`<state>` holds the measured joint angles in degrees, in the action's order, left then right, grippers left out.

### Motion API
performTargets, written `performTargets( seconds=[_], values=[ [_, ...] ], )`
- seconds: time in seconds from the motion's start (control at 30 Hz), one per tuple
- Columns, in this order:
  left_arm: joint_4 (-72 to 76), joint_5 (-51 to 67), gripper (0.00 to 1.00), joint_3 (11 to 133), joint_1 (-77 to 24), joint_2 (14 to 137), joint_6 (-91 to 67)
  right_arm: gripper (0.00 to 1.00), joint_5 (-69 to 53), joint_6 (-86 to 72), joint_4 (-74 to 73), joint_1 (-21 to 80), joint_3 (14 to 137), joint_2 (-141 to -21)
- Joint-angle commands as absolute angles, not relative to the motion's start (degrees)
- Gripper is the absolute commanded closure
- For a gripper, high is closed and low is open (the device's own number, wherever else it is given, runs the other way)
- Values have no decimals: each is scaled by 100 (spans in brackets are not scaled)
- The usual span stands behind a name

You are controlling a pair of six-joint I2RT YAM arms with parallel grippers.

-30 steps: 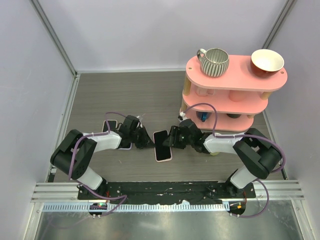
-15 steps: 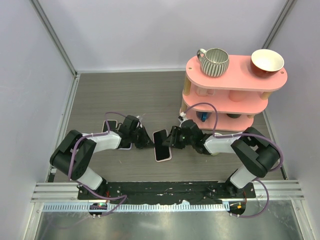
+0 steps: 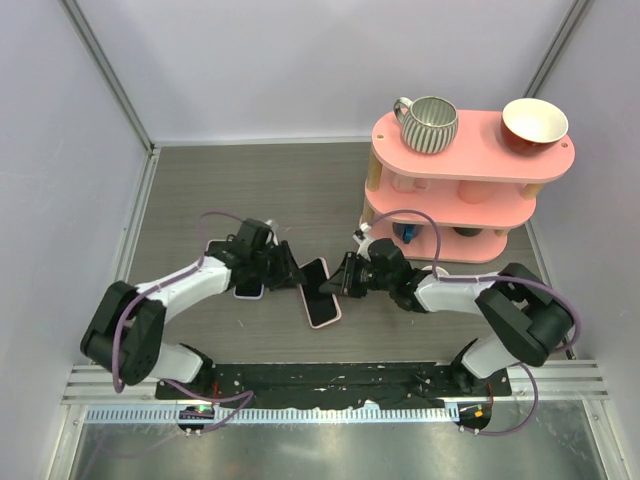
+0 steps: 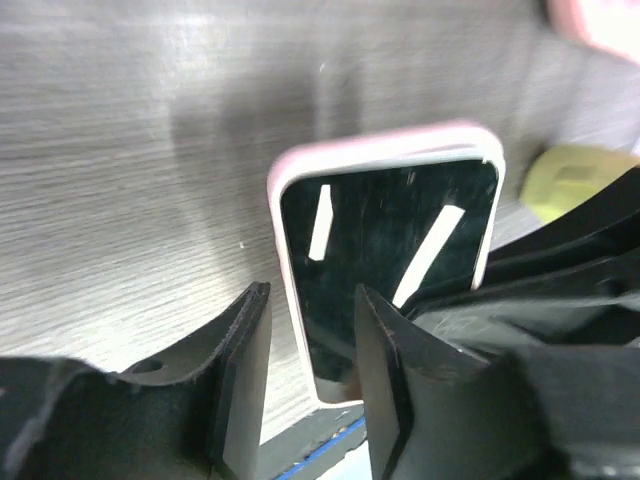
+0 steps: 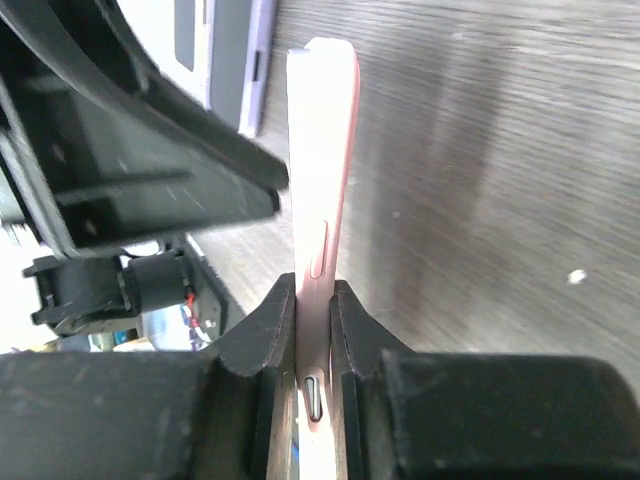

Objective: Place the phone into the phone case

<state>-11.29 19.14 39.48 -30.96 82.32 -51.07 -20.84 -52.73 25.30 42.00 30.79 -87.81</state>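
Pink phone case [image 5: 322, 150], mid-bench toward near edge: black phone [image 4: 390, 240] seated inside. Right gripper [image 3: 343, 285] clamped on case edge; left gripper [image 3: 297, 275] jaws apart alongside.

- Top view: bright, even, diffuse overhead light. Soft, faint shadows lie on the bench [image 3: 200, 190] under the left end effector [image 3: 295, 275] and the right end effector [image 3: 345, 283]. Focus is sharp throughout.
- Left wrist view: the left end effector's fingers [image 4: 245, 380] are dark and soft, too near the lens.
- The glossy screen of the phone [image 4: 390, 250], just ahead of those fingers, mirrors two white light bars. There is a broad sheen on the bench beyond it.
- Right wrist view: the right end effector's fingers [image 5: 275, 330] are blurred. The phone's edge between them washes out towards its far end, and the background to its left is defocused.
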Motion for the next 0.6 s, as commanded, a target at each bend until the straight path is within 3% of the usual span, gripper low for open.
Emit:
performTargets(
  seconds=[0.0,0.17,0.27,0.43,0.53,0.57],
  values=[
    [-1618,2309,54,4263,-2506,7358,-4746,99,-2592,-5466,3172,4175,3111,-7842],
    [-924,3101,32,3947,-2285,6391,-4859,99,-2733,-5634,3646,4166,2962,-7164],
    [-126,3759,25,3727,-2276,5951,-5166,99,-2804,-5792,3805,4166,2918,-6847],
    [1964,4499,29,3147,-2276,5696,-6308,99,-3040,-6064,4253,4166,2892,-6706],
    [2494,4632,42,2997,-2285,5704,-6582,98,-3094,-6275,4552,4166,2813,-6732],
    [2600,4675,52,2927,-2285,5704,-6661,98,-3085,-6345,4666,4166,2752,-6724]
  ],
)
